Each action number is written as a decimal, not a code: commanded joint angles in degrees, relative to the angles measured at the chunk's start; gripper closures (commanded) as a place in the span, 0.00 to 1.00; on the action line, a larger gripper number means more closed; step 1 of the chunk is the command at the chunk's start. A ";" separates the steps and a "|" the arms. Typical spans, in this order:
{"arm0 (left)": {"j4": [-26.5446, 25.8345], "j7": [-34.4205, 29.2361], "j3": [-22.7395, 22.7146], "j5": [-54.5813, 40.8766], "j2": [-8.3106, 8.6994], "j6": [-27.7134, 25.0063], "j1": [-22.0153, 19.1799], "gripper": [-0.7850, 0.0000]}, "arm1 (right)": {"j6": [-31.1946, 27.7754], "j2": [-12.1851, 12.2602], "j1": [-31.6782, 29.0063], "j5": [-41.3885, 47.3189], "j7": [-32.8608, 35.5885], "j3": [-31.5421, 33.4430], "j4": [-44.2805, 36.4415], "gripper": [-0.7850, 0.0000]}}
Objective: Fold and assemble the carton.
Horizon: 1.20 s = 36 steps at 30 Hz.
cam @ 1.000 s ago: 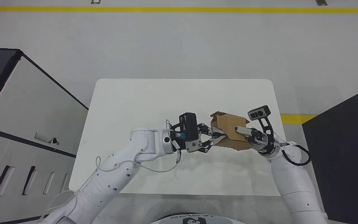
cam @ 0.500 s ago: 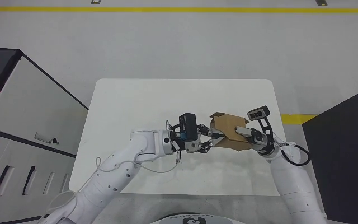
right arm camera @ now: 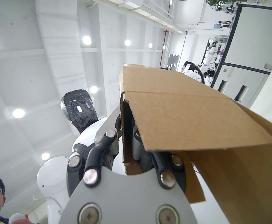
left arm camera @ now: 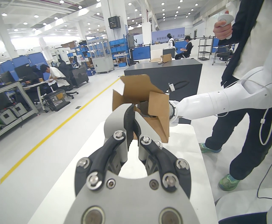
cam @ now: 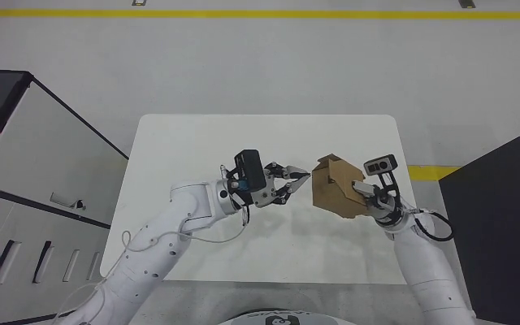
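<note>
Two grippers hang above one white table. The left gripper sits over the middle of the table, its fingers pressed together and holding nothing. It points toward the carton and stands just apart from it, with bare tabletop showing between the two.

The right gripper is over the right part of the table and is clamped on one wall of the carton. In the right wrist view the right gripper has one finger outside the cardboard wall and the other inside the carton. The carton is brown corrugated board, lifted off the surface and tilted. In the left wrist view the carton faces the left gripper with its end open and several flaps standing loose at differing angles.

The table has rounded corners and a plain matte top. Beyond its edges lies a pale grey floor. A yellow line crosses the floor past the far side of the table, and a short yellow strip lies to the right. A dark cabinet stands at the table's right end and a grey cabinet at its left. Farther off, the left wrist view shows a hall with blue storage bins, workbenches and rows of ceiling lights.
</note>
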 commanded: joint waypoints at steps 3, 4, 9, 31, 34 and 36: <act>-1.35 0.19 -1.28 2.53 0.27 1.57 0.93 1.00 | 2.31 0.89 -0.03 3.43 0.00 -1.33 -0.08 1.00; -1.66 0.34 -1.32 2.74 0.30 1.70 1.21 1.00 | 2.99 1.11 -0.07 4.12 0.00 -1.68 -0.17 1.00; -2.30 0.53 -2.35 3.34 0.44 3.46 2.13 1.00 | 3.74 1.61 -0.09 4.58 0.00 -2.11 -0.27 1.00; -3.26 0.54 -1.46 8.64 0.31 7.16 2.27 1.00 | 7.60 1.94 -0.25 -1.56 0.00 -4.31 -1.38 1.00; -2.71 0.56 -0.50 8.13 0.19 5.73 1.64 1.00 | 7.71 2.01 -0.31 -1.18 0.00 -4.43 -1.30 1.00; -2.18 0.43 0.16 7.84 0.10 4.89 1.18 1.00 | 7.77 2.05 -0.30 -0.91 0.00 -4.52 -1.24 1.00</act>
